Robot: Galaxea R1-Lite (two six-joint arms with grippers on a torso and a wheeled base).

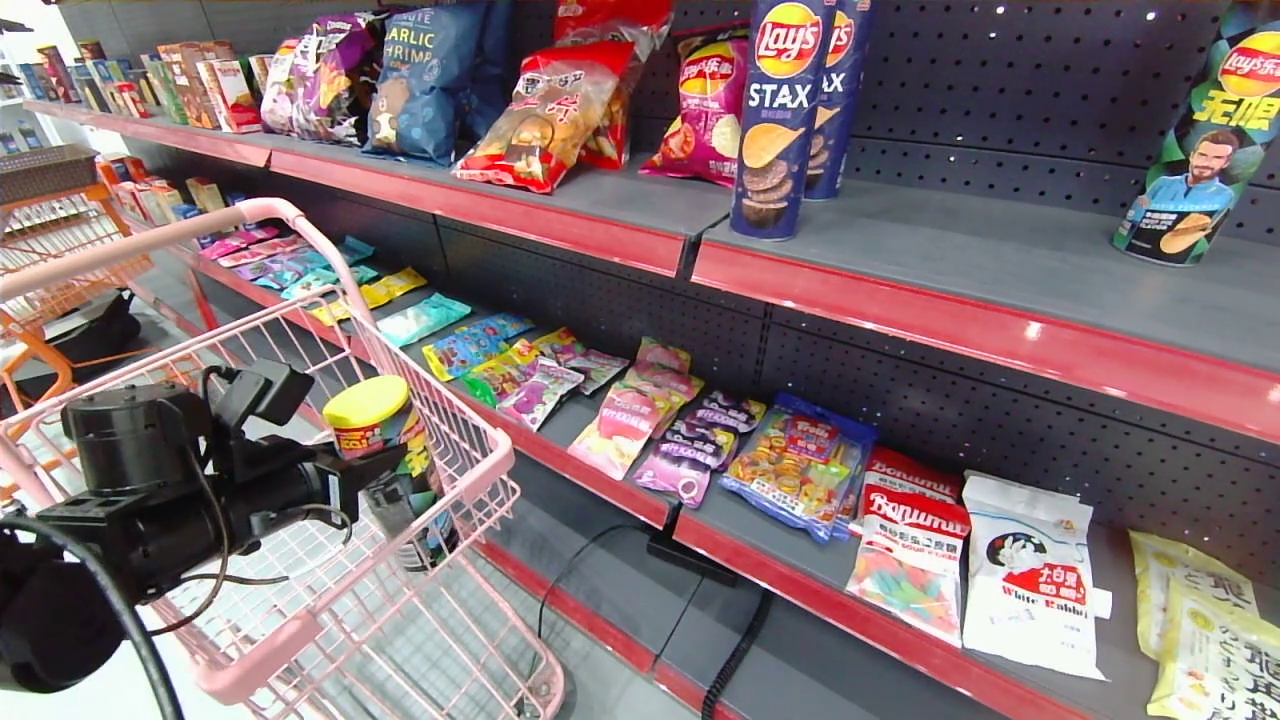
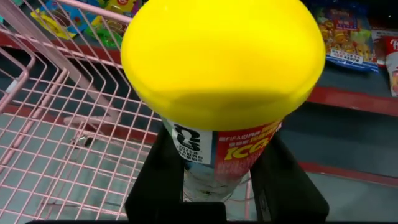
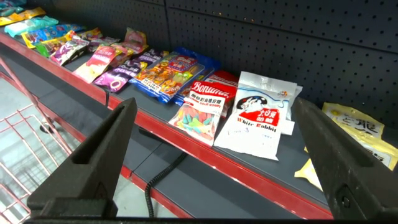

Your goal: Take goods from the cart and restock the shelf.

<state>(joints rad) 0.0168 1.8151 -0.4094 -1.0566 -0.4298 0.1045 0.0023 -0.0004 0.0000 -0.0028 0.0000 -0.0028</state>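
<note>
A tall chip can with a yellow lid [image 1: 375, 418] stands upright inside the pink wire cart [image 1: 300, 300], its lid near rim height. My left gripper [image 1: 400, 495] is shut on the can's body below the lid. In the left wrist view the yellow-lidded can [image 2: 224, 56] sits between the black fingers [image 2: 155, 180] of the left gripper [image 2: 221, 186]. My right gripper [image 3: 214, 106] is open with nothing in it, facing the lower shelf's candy bags [image 3: 258, 115]. The upper shelf [image 1: 900, 250] holds two dark blue chip cans [image 1: 785, 110] and a green one [image 1: 1200, 150], with bare board between them.
Chip bags [image 1: 545, 110] and boxes line the upper shelf's left part. Flat sweet packets [image 1: 800, 460] cover the lower shelf [image 1: 600, 480]. A black cable [image 1: 735, 650] hangs below that shelf. An orange cart [image 1: 40, 240] stands far left. A cart corner [image 3: 25, 124] lies near the right gripper.
</note>
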